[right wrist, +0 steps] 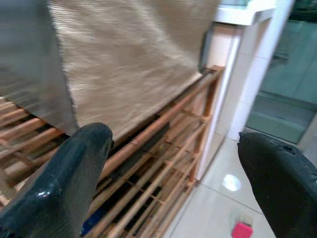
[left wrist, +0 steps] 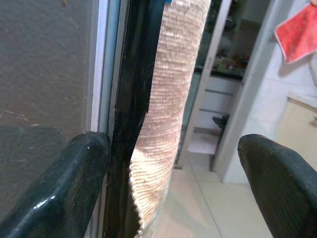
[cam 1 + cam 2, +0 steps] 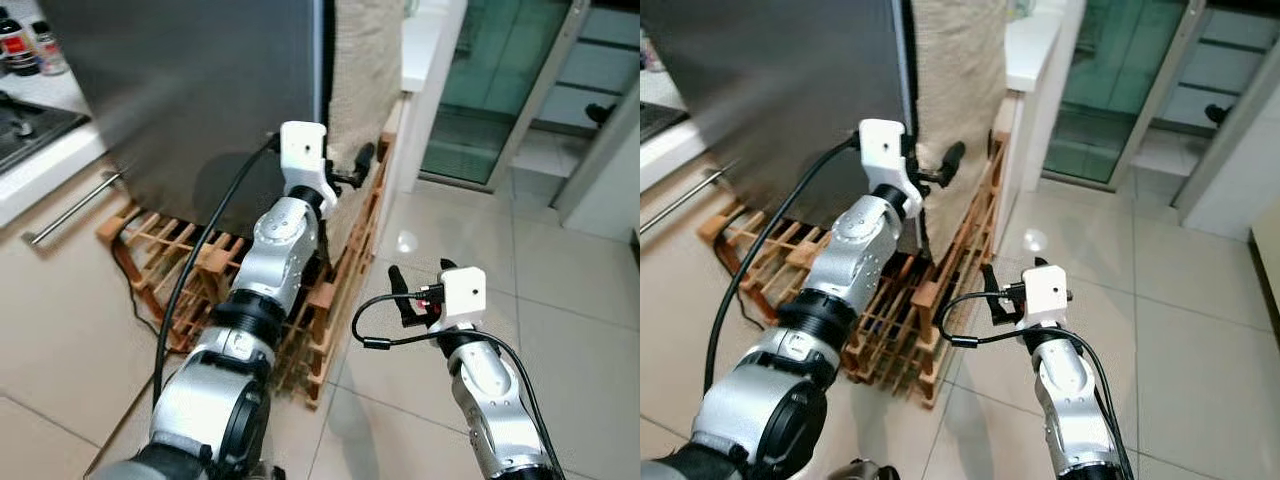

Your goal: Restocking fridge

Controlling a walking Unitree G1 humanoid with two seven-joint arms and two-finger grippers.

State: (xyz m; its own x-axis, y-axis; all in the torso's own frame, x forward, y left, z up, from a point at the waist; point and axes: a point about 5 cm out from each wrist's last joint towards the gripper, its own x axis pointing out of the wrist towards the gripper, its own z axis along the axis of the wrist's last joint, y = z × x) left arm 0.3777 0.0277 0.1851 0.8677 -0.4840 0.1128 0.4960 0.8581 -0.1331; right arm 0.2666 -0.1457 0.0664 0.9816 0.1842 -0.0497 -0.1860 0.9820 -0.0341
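In your left eye view, the tall dark grey fridge [image 3: 190,90] stands on a slatted wooden pallet [image 3: 170,250] on the beige floor tiles [image 3: 560,330], with a beige woven cloth [image 3: 365,70] hanging down its side. Your left gripper [image 3: 350,172] is raised at the fridge's front corner, right where the closed door edge meets the cloth. Your right gripper [image 3: 415,290] hovers lower over the tiles, just beside the pallet's corner. At the far left you can see a white kitchen surface [image 3: 40,165] carrying a black gas hob [image 3: 25,125] and small bottles [image 3: 30,45].

The right eye view gives you the same scene, with a green glass sliding door [image 3: 1110,80] beyond the fridge.

In your left wrist view, the black fingers [image 2: 64,188] are spread wide, one touching or very near the grey door face, the black door seal [image 2: 131,99] and the hanging cloth lying between them.

In your right wrist view, the fingers [image 1: 64,183] are also spread wide and hold nothing, pointing at the cloth and pallet slats. A small red and white object [image 1: 242,229] lies on the tiles; you cannot tell what it is.
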